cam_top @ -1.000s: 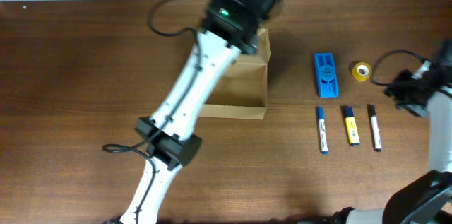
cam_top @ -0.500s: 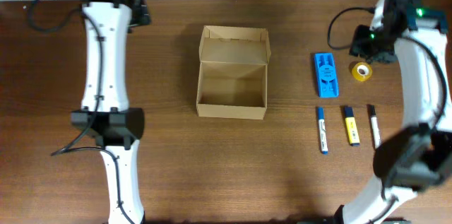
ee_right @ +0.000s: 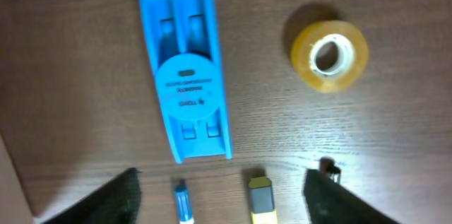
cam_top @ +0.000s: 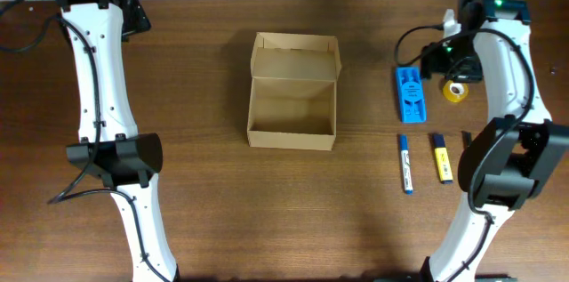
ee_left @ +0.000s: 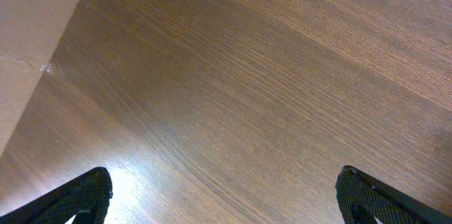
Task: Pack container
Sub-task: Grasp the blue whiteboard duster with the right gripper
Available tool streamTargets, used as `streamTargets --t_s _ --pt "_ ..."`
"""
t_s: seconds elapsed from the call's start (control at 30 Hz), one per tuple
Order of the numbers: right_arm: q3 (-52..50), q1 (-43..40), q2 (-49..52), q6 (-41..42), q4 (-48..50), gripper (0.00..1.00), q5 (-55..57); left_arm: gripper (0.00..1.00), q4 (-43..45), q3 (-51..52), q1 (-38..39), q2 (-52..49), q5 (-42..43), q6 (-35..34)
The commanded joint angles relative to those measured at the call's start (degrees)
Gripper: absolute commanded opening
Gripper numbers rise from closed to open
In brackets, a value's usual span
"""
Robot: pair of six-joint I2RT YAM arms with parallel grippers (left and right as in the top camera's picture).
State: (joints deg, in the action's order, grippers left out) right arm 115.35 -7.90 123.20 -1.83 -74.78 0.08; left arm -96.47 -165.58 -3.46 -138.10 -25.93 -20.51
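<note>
The container (cam_top: 293, 104) is an open brown cardboard box in the middle of the table, its flap lid (cam_top: 295, 58) folded back and its inside bare. To its right lie a blue marker (cam_top: 404, 163), a yellow marker (cam_top: 442, 157) and a black marker (cam_top: 465, 140), the last partly behind the right arm. My right gripper (cam_top: 442, 55) hangs open beyond them; in the right wrist view (ee_right: 226, 203) nothing sits between its fingers (ee_right: 106, 199). My left gripper (cam_top: 133, 15) is at the far back left, open (ee_left: 226, 203) over bare wood.
A flat blue plastic case (cam_top: 410, 93) (ee_right: 187, 75) and a roll of yellow tape (cam_top: 456, 91) (ee_right: 330, 45) lie beyond the markers. The marker tips (ee_right: 261, 196) show at the bottom of the right wrist view. A pale tan surface (ee_left: 28, 40) borders the table in the left wrist view.
The left arm has swung off the box to the far back-left corner. The right arm has come in over the case and tape, and its jaws have widened.
</note>
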Motion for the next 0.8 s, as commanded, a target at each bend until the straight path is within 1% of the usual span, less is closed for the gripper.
streamTargets --t_s 0.0,0.2,0.33,0.43,0.6,0.67,0.77 --pt "1.44 2.45 2.14 -1.44 -0.22 0.8 1.09 1.0 -0.2 -0.85 -0.09 2.49 0.2 0.87" --pt "1.44 4.13 6.86 -1.84 -0.39 0.87 2.16 1.0 -0.2 -0.85 -0.07 2.49 0.2 0.87" --pt "1.44 4.2 9.57 -1.81 -0.37 0.95 2.1 1.0 -0.2 -0.85 -0.07 2.49 0.2 0.87" --pt "1.44 4.2 11.08 -1.84 0.0 0.99 2.12 0.99 -0.2 -0.85 -0.07 2.49 0.2 0.87" --pt "1.42 4.13 12.66 -1.81 0.28 0.99 2.08 1.0 -0.2 -0.85 -0.07 2.49 0.2 0.87" --pt "1.42 4.2 13.11 -1.81 0.52 0.96 2.05 1.0 -0.2 -0.87 -0.07 2.49 0.2 0.87" --pt "1.18 4.2 14.01 -1.81 1.07 0.96 2.1 1.0 -0.2 -0.85 -0.07 2.49 0.2 0.87"
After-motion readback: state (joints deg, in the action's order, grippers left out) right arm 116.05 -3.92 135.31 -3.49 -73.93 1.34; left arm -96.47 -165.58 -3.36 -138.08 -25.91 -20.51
